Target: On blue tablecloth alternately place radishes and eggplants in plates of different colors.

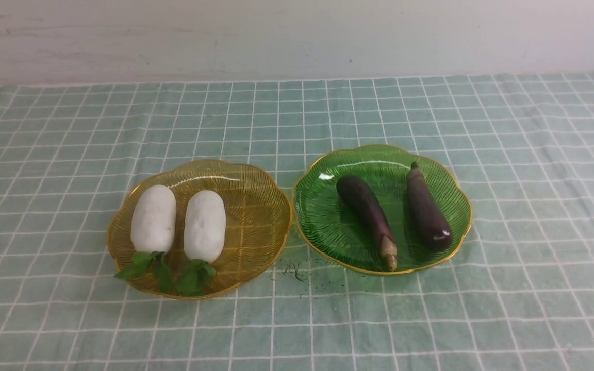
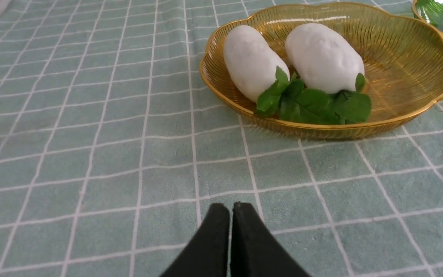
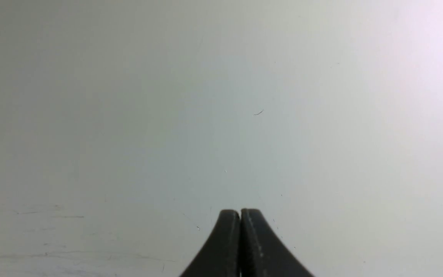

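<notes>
To the left of the round-lobed green glass plate with the gold rim, which I take as my landmark, sits the scalloped amber-yellow glass plate with its own gold rim. The two rims meet or very nearly do; I cannot tell which. Both plates rest on the pale blue-green cloth with a grid of thin white lines, a little wrinkled beyond the green plate's right side.

Inside the green plate lie two glossy dark purple eggplants. The slender one nearer the amber plate points its tan stem end toward me, while the other slender one, further right, points its stem end away and its fat end toward me. They lie apart from each other.

Left of the green plate, in the amber one, I see two smooth white oblong radishes: the outer one and the one nearer the green plate. Their leafy green tops face me, some leaf reaching over the amber rim.

My left hand is pressed together, pinching nothing, above the cloth. My right hand is also pressed together with nothing in it, before the plain pale wall.
</notes>
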`<move>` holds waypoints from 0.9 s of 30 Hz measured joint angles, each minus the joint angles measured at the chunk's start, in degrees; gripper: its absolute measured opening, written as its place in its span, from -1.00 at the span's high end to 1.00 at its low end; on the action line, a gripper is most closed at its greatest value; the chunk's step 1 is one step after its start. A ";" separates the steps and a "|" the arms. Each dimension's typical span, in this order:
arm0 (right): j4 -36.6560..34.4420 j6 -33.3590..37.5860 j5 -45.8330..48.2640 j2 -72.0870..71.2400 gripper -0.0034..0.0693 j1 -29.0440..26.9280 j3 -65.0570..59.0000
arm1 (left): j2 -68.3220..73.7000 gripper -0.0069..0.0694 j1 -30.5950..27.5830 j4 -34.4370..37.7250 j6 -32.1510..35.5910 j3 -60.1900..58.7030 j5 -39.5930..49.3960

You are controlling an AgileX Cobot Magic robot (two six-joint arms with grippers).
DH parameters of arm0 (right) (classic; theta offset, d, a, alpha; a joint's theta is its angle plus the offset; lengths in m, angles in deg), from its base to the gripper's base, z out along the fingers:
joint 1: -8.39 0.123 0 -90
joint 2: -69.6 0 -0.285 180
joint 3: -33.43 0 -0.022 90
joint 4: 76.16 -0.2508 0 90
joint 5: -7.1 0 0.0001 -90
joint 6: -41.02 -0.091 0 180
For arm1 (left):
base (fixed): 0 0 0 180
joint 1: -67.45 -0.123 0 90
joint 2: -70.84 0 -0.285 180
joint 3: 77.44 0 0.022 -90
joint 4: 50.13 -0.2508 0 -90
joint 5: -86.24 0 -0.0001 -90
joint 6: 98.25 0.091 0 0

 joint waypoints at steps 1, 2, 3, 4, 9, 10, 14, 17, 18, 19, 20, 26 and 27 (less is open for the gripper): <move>0.00 0.00 0.00 0.00 0.94 0.00 0.00 | 0.00 0.84 0.00 0.00 0.00 0.00 0.00; 0.00 0.00 0.00 0.00 0.94 0.00 0.00 | 0.00 0.84 0.00 0.00 0.00 0.00 0.00; 0.00 0.00 0.00 0.00 0.94 0.00 0.00 | 0.00 0.84 0.00 -0.05 0.00 0.00 0.00; 0.00 0.00 0.00 0.00 0.94 0.00 0.00 | 0.00 0.84 0.00 -0.05 0.00 0.00 0.00; 0.00 0.00 0.00 0.00 0.94 0.00 0.00 | 0.00 0.84 0.00 -0.05 0.00 0.00 0.00; 0.00 0.00 0.00 0.00 0.94 0.00 0.00 | 0.00 0.84 0.00 -0.05 0.00 0.00 0.00; 0.00 0.00 0.00 0.00 0.94 0.00 0.00 | 0.00 0.84 0.00 -0.05 0.00 0.00 0.00; 0.00 0.00 0.00 0.00 0.94 0.00 0.00 | 0.00 0.84 0.00 -0.05 0.00 0.00 0.00; 0.12 0.00 0.00 0.00 0.94 0.00 0.00 | 0.00 0.84 0.00 -0.05 0.00 0.00 0.00; 0.53 0.00 0.00 0.00 0.94 0.00 -0.05 | 0.00 0.84 0.00 -0.05 0.00 0.00 0.00; 0.97 0.00 0.00 0.00 0.94 0.00 -0.12 | 0.00 0.84 0.00 -0.05 0.00 0.00 0.00; 7.36 0.50 2.71 -0.12 0.94 -3.17 -5.24 | 0.00 0.84 0.00 -0.05 0.00 0.00 0.00; 8.43 0.50 3.71 -0.12 0.94 -4.69 -7.16 | 0.00 0.84 0.00 -0.05 0.00 0.00 0.00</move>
